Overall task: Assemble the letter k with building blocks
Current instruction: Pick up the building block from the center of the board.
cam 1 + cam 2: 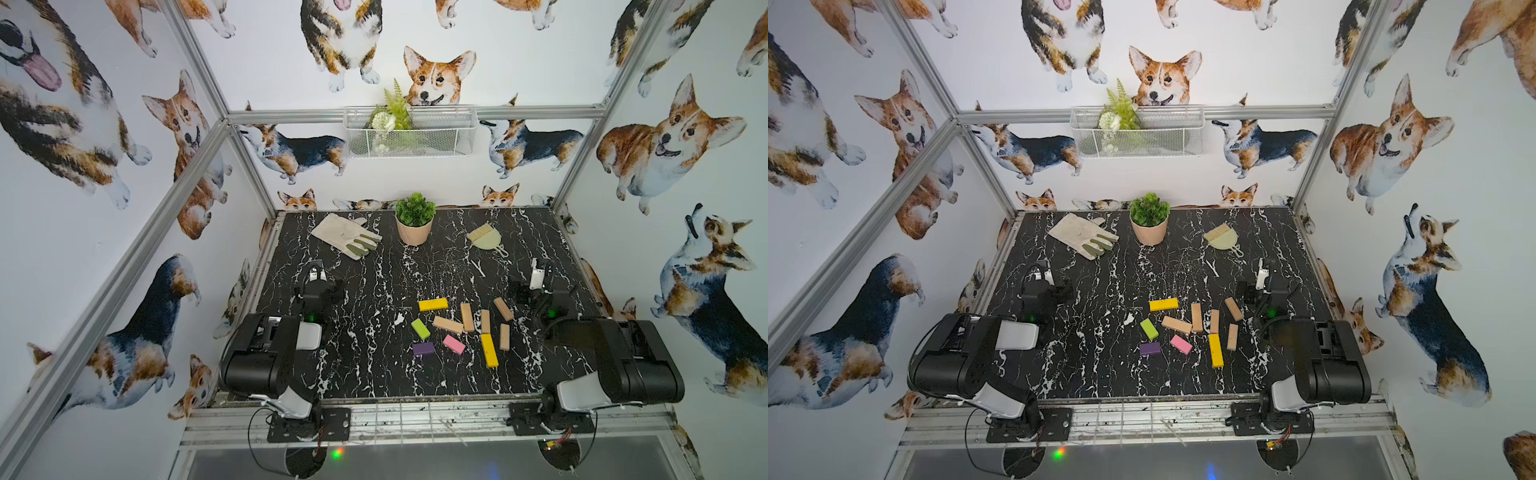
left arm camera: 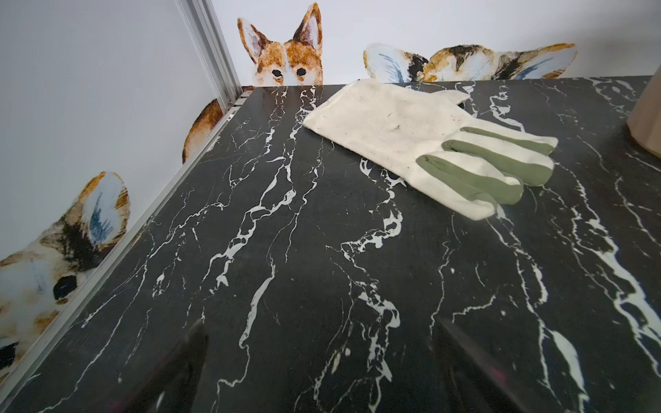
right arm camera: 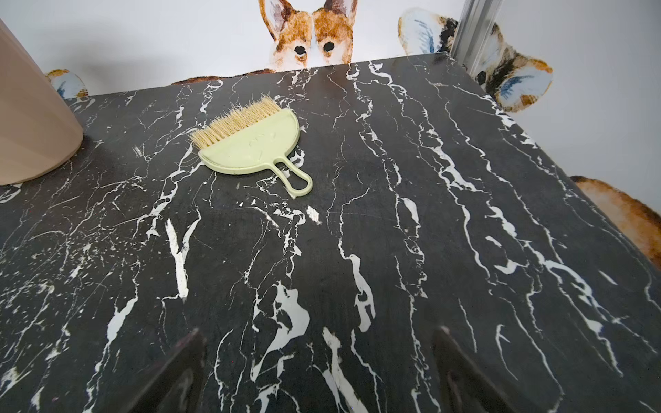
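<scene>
Left gripper [image 2: 318, 343] is hanging spread wide and empty over the black white-veined marble tabletop [image 1: 365, 291], well apart from the work; small flat rectangular building blocks [image 1: 448, 324], tan wood, yellow, green, purple, pink, are lying scattered nearer the right gripper [image 3: 318, 343], likewise gaping and empty; I am judging that reaching among the crowded tan bars [image 1: 467, 317] is risking nudging neighbours askew.

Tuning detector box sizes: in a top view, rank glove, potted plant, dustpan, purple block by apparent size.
In a top view:
1. glove
2. potted plant
3. dustpan
4. purple block, smallest though nearer the camera
</scene>
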Robot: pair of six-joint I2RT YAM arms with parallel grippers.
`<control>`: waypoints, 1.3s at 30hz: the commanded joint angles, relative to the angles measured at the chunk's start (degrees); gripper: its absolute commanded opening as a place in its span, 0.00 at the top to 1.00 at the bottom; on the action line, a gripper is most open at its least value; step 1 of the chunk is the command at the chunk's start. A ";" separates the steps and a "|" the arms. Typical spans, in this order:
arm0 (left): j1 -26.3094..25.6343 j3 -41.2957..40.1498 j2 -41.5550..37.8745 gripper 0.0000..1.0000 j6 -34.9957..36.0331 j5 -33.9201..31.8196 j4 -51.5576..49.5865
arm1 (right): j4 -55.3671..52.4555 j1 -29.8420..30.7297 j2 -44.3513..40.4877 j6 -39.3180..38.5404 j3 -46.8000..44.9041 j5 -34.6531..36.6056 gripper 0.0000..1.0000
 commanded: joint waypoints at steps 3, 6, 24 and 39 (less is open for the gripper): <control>0.03 0.25 0.05 0.00 0.69 0.18 2.66 | 2.70 -0.11 -0.19 -0.81 0.06 -0.41 0.00; 0.08 0.25 0.00 0.00 0.69 0.23 2.62 | 2.75 -0.08 -0.12 -0.84 0.00 -0.42 0.01; 0.05 0.26 0.00 0.00 0.69 0.21 2.64 | 2.70 -0.11 -0.13 -0.87 0.00 -0.41 0.00; 0.05 0.25 0.00 0.00 0.69 0.24 2.59 | 6.49 2.89 -0.47 2.45 -2.02 17.31 0.00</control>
